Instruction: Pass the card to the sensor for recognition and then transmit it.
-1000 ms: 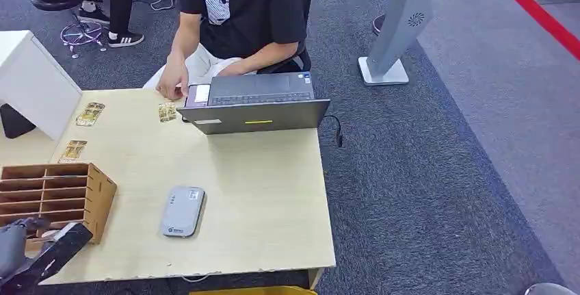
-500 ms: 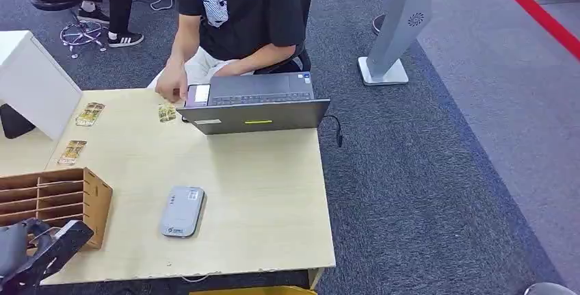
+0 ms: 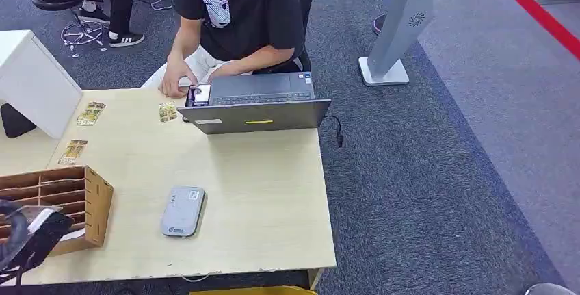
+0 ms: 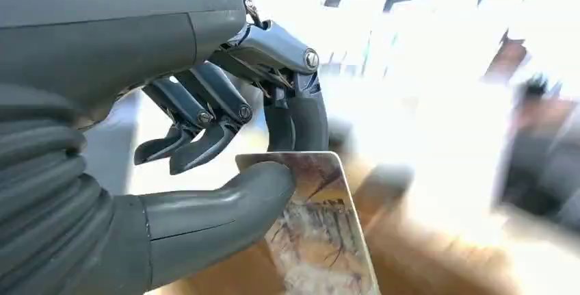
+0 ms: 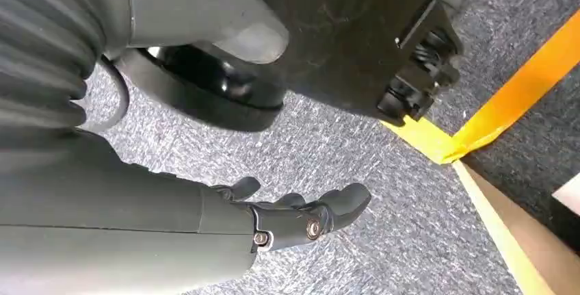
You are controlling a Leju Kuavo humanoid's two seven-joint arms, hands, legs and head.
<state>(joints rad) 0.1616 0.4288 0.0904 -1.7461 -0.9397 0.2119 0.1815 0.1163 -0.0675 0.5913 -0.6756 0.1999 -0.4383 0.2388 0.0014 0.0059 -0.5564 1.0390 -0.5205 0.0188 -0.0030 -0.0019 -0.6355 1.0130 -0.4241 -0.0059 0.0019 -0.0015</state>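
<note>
Since the job is to show a card to the sensor, it makes sense that the left hand (image 4: pixel 226 165) has an illustrated card (image 4: pixel 318 233) pinched between its thick thumb and the darker fingers (image 4: pixel 297 120), one corner clamped and most of the printed face sticking out free — my guess is that keeps the face exposed for the reader. From the head camera that hand sits low, just beside the near corner of the wooden slotted organizer (image 3: pixel 58 202), so the card is well apart from the grey card reader (image 3: pixel 182 211), which lies flat on the table on the organizer's other side, toward the middle. The right hand (image 5: pixel 301 216) hangs over grey carpet with its fingers loosely apart and nothing in them, so it's idle — probably waiting for the hand-off part. As for the surface, it's a light wood-grain table (image 3: pixel 273 192) with a slightly chipped near edge; three more picture cards (image 3: pixel 90 113) lie beyond the organizer, and farther past the reader an open grey laptop (image 3: pixel 256 103) faces a seated person (image 3: pixel 236 14) in a black printed tee, whose hand is at the laptop's corner. Around the table there's dark blue-grey carpet, a red floor stripe, a grey stand base (image 3: pixel 383 70) and a white box (image 3: pixel 31 83) at the table's edge.
</note>
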